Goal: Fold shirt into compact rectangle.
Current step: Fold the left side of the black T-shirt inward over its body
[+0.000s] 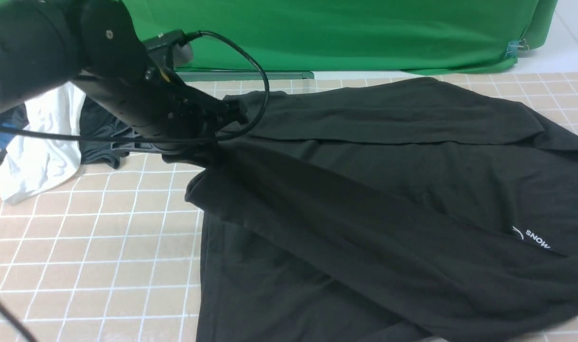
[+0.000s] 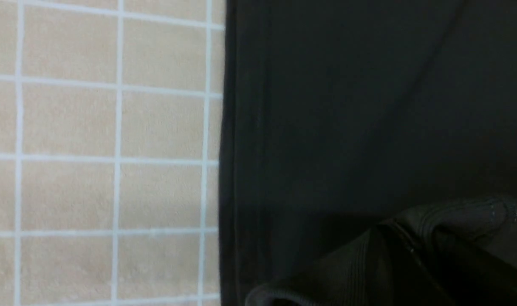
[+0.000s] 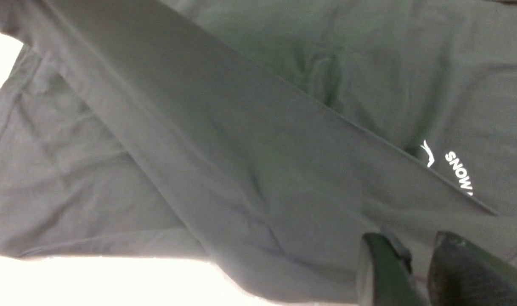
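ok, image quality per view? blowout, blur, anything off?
Front view: even light, no glare; left arm close to the lens and soft. Left wrist view: blurry, shirt nearly featureless black. Right wrist view: table blown out white, shirt cast greenish, print sharp.

Bare counter (image 1: 103, 247) is lying open near-left of the left tool (image 1: 194, 154); heaped garments (image 1: 42, 142) are crowding its left, the shirt (image 1: 364, 213) its right.

The shirt (image 1: 364, 190) runs off the front view's right and bottom edges. A sleeve (image 1: 341, 213) covers its chest print (image 1: 535, 237) past "SNOW". The left gripper (image 1: 194, 154) grips the sleeve end, its jaws lost against black cloth. The right gripper (image 3: 419, 263) is cropped, and whether its fingers (image 3: 381, 272) pinch fabric is unclear.
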